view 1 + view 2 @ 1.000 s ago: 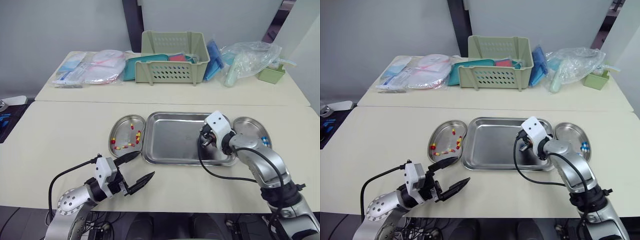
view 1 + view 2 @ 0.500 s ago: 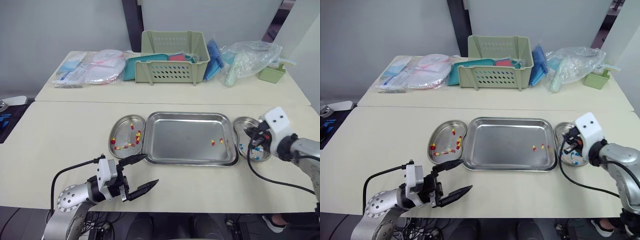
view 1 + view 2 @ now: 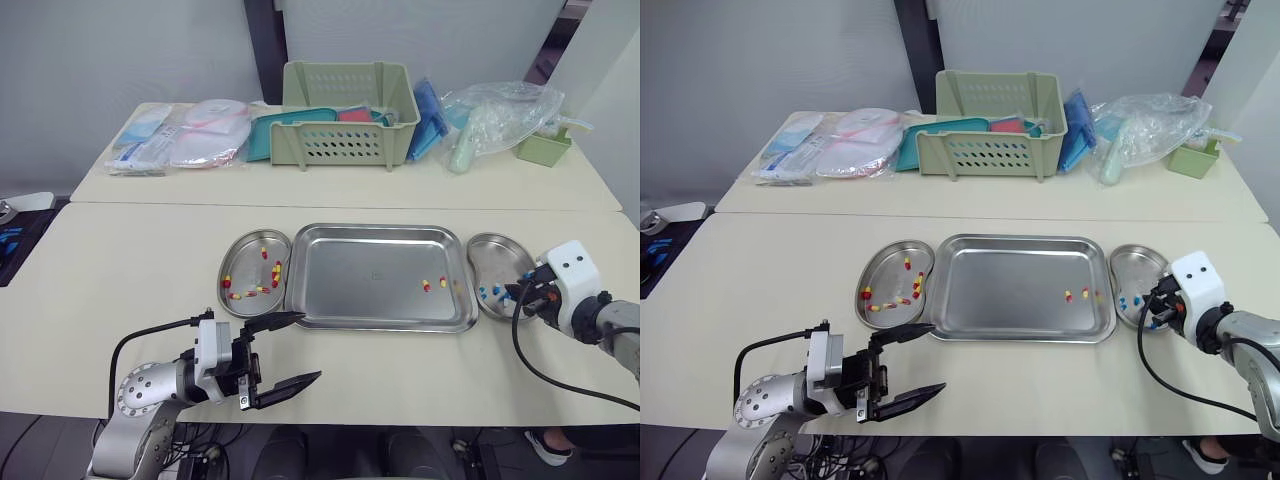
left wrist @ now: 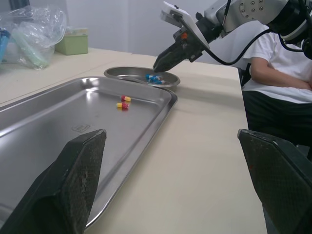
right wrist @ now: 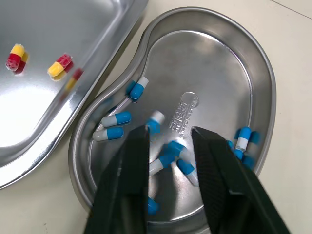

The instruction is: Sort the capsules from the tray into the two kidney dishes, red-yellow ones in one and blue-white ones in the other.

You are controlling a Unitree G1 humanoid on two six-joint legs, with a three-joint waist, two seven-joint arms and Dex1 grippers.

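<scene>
Now my right gripper (image 5: 169, 132) hangs spread, seemingly empty, over the kidney dish (image 5: 253, 83) right of the tray (image 3: 340, 300); earlier it was inside the tray. Its wrist view picks out blue-white capsules (image 5: 113, 119) lying there. Two red-yellow capsules (image 3: 427, 286) lie in the tray; my left gripper (image 3: 309, 346) is spread too.

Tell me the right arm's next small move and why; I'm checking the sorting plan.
Probably lift the right pincer off the right dish, opening it wider and drawing it back to the right, away from the tray. The pincer is open and empty over the blue-white capsules.
</scene>
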